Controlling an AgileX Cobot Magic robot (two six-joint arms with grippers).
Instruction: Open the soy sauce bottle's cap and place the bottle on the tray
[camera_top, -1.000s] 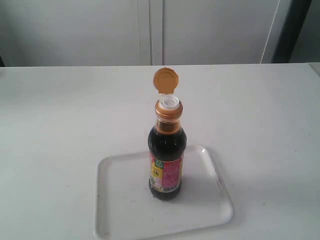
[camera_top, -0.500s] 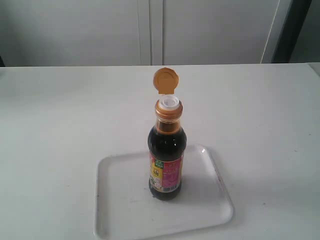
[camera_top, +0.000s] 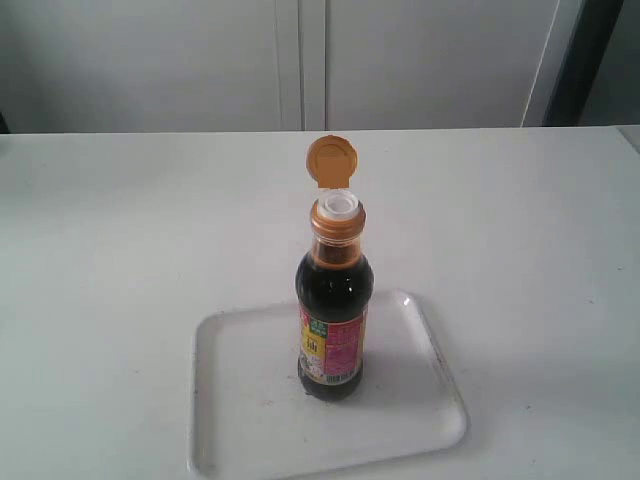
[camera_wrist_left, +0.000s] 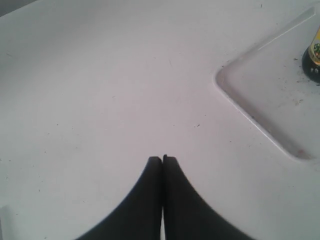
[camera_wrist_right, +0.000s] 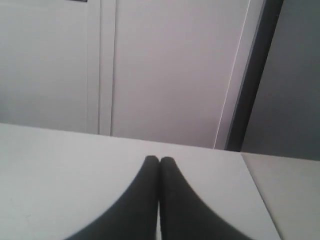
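The bottle (camera_top: 333, 320) stands upright on the tray (camera_top: 240, 420) near the bench's front edge, cap (camera_top: 331, 161) flipped up. Left gripper (camera_wrist_left: 162, 159) and right gripper (camera_wrist_right: 159, 160) are both closed and empty.

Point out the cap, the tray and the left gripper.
cap (camera_top: 331, 160), exterior view, flipped-up lid's underside.
tray (camera_top: 235, 400), exterior view, bare floor beside the bottle.
left gripper (camera_wrist_left: 162, 159), left wrist view, between touching fingertips.

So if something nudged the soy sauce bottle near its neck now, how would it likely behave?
The soy sauce bottle is tall on a narrow base, so it would probably tip, not slide. It looks nearly full, so likely heavy for its size. With the cap flipped open, tipping could spill onto the tray.
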